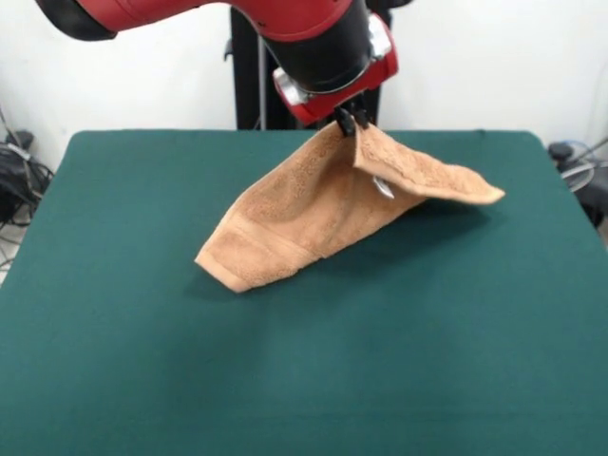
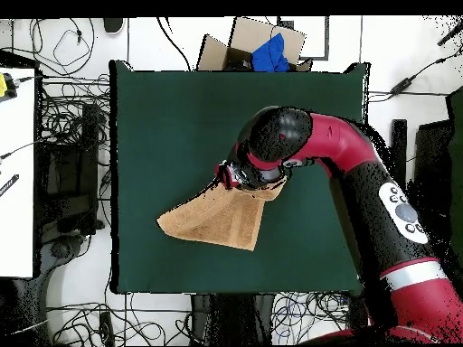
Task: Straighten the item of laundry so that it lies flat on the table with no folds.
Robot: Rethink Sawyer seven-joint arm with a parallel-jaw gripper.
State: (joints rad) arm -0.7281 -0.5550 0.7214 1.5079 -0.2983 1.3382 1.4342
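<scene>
The orange-tan terry towel is lifted at one point and hangs like a tent over the dark green table. Its lower left end and its right corner rest on the table. A small white tag shows near the raised fold. My gripper is shut on the towel's raised top edge, above the table's far middle. In the overhead view the towel spreads toward the lower left from the gripper, and the arm hides part of it.
The red and black arm reaches in over the table's right side in the overhead view. A cardboard box with a blue object sits beyond the table's top edge. Cables lie on the floor around the table.
</scene>
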